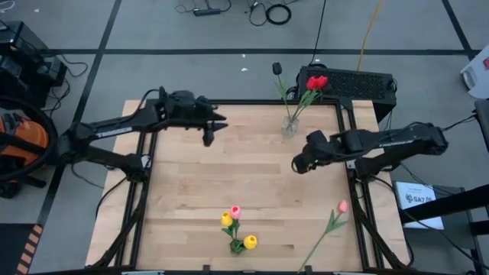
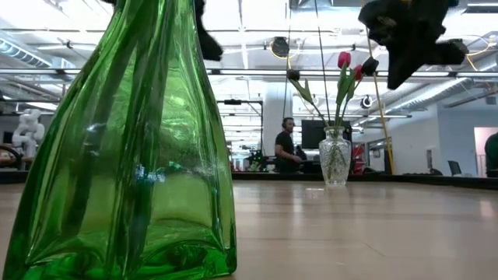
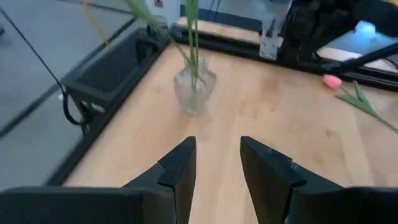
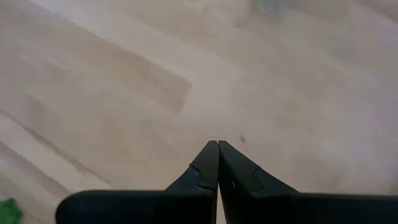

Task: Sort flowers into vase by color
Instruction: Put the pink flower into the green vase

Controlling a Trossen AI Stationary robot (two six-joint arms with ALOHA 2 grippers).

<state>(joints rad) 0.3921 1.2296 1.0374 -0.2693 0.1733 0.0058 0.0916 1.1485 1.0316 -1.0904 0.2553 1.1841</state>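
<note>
Between-pick step, judged: nothing is carried by either arm, and a fresh flower has to be fetched next.

Left end effector is held over the tabletop at about 10 o'clock, arm stretched in from the left, fingers parted with nothing between them. It is aimed toward the clear vase.

Green vase sits at 6 o'clock near the front edge; two yellow tulips and a pink tulip are seen at it, and whether all stems are seated inside cannot be told. In the low view the green vase fills the foreground.

Clear vase stands at 1 o'clock near the back edge, with red tulips and a dark-headed one in it.

Right end effector hovers at about 2 o'clock, just in front of the clear vase, fingers pressed together on nothing, wrist pitched down at bare wood.

A loose pink tulip lies at 4 o'clock, stem angled toward the front edge. It is judged the next pick: the right end effector must be opened, lowered over the stem, and closed on it.
</note>
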